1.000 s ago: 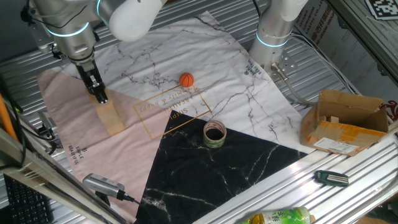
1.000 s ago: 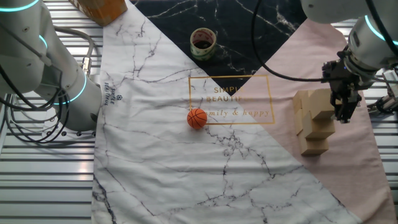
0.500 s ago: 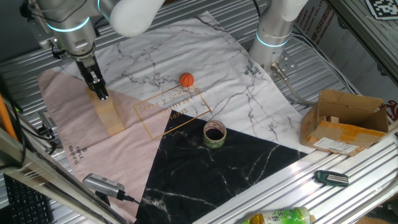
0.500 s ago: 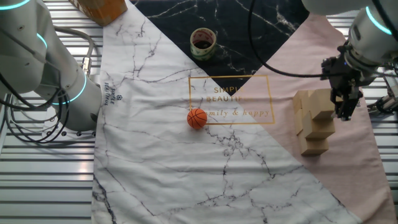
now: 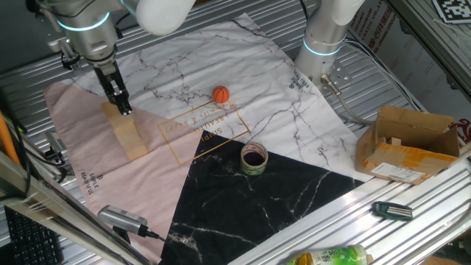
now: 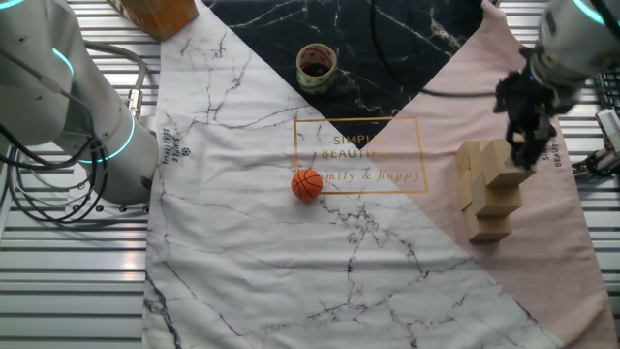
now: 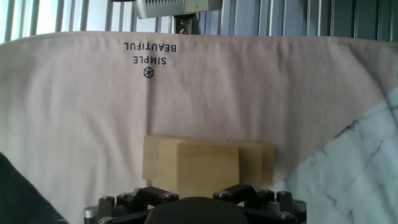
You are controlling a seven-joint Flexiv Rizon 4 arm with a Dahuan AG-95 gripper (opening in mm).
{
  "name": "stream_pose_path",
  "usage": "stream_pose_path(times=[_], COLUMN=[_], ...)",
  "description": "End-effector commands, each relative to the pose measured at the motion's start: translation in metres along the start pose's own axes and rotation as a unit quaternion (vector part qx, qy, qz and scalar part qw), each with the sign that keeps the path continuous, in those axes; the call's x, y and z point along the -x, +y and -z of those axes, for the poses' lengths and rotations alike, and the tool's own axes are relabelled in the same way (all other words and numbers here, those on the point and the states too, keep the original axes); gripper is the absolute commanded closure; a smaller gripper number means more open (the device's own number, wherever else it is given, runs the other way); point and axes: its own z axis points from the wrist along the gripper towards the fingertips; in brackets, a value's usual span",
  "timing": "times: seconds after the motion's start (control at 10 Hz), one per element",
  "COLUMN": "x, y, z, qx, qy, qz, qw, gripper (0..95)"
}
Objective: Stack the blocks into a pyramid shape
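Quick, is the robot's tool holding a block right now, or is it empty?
Tool: holding nothing, just above the stack of light-tan wooden cube blocks; it is open.

I count one stack of light-tan wooden cubes [image 6: 489, 189], number unclear, one small orange ball [image 6: 307, 184], one tape roll [image 6: 316, 65], one brown cardboard box [image 5: 407, 143].
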Motion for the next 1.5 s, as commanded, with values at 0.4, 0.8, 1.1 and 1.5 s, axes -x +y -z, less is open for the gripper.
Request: stream_pose_path(times=[0.4,0.8,1.1,1.5], x=[-0.045,-0.051,-0.066,-0.069], y=[0.034,0.035,0.034,0.035], z=[0.029,0.03,0.029,0.029], qx=[-0.003,-0.012,-0.006,-0.005], qy=[0.007,0.003,0.004,0.001], qz=[-0.019,-0.009,0.006,0.009], qw=[0.9998,0.9999,1.0,0.9999], gripper=[95.0,95.0,95.0,95.0])
